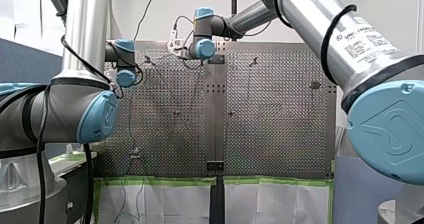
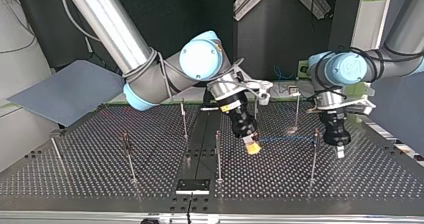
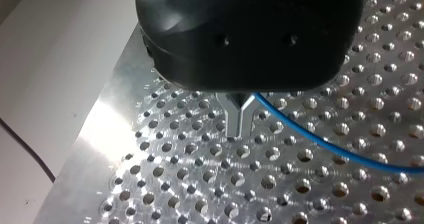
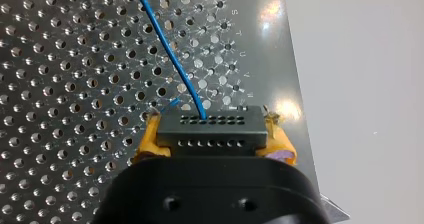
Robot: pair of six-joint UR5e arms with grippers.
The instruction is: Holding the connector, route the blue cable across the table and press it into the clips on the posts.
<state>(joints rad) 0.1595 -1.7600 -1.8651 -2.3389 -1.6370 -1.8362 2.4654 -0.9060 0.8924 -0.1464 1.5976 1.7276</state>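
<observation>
Noting the perforated table (image 2: 100, 184) first: it fills the lower part of the top view. Above it we see my right arm (image 2: 115, 29) entering at that view's left and reaching past the middle. My left arm (image 2: 395, 39) enters at the view's right. Both wrists point down at the plate.

Right gripper (image 2: 253, 148): low over the table, near the middle of the top view. In the right wrist view its yellow pads (image 4: 147, 140) clamp the two ends of the connector (image 4: 210, 131). We log it as closed, gripping the connector.

Left gripper (image 3: 235, 119): low over the table at the top view's right, near a post. Its metal fingers (image 3: 231, 115) meet at the tips. The blue cable (image 3: 320, 139) comes out of the notch just above them, so we log it as closed around the cable.

Posts (image 2: 218, 156): thin, upright, well apart. Their clips are too small for us to judge.

Connector: a black block with two rows of small holes.

Blue cable: leaves the connector's face and runs ahead of the right gripper over the holes. In the top view a faint blue line spans between the two grippers. We cannot tell whether it sits in any clip.
</observation>
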